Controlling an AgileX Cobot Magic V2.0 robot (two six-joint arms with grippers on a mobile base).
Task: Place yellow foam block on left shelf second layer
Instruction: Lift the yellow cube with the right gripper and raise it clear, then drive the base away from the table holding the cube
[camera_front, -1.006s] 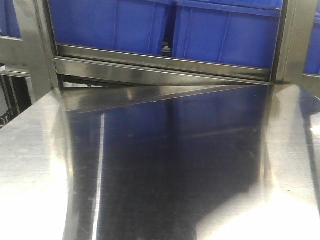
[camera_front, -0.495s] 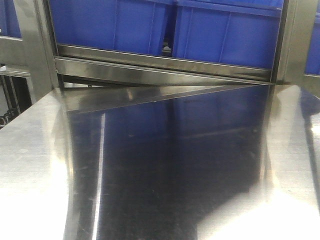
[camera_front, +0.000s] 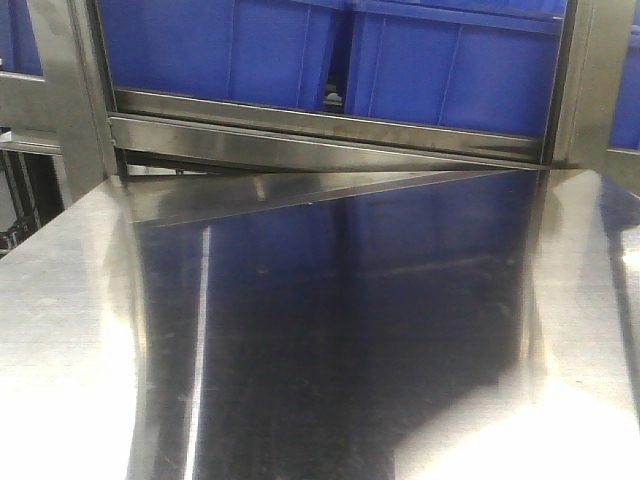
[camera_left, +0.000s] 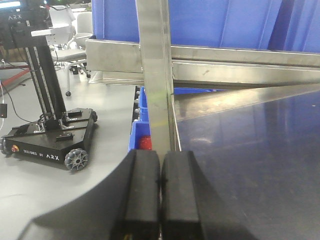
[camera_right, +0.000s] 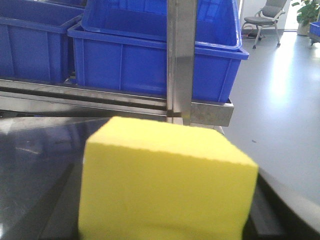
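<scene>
The yellow foam block (camera_right: 165, 185) fills the lower part of the right wrist view, just above the steel table (camera_right: 35, 150). My right gripper (camera_right: 167, 230) is shut on it. Its fingers are almost wholly hidden behind the block; only dark edges show at the lower left and right. My left gripper (camera_left: 160, 172) is shut and empty, its two black fingers (camera_left: 142, 185) pressed together over the table's left edge, facing a shelf upright (camera_left: 156, 75). Neither the grippers nor the block show in the front view.
A steel shelf rail (camera_front: 320, 135) behind the steel table (camera_front: 330, 320) carries blue bins (camera_front: 200, 50) (camera_front: 450, 70). Another shelf upright (camera_right: 180, 55) stands before blue bins (camera_right: 150, 60). A black wheeled base (camera_left: 50, 140) stands on the floor at left. A lower blue bin (camera_left: 137, 135) holds something red.
</scene>
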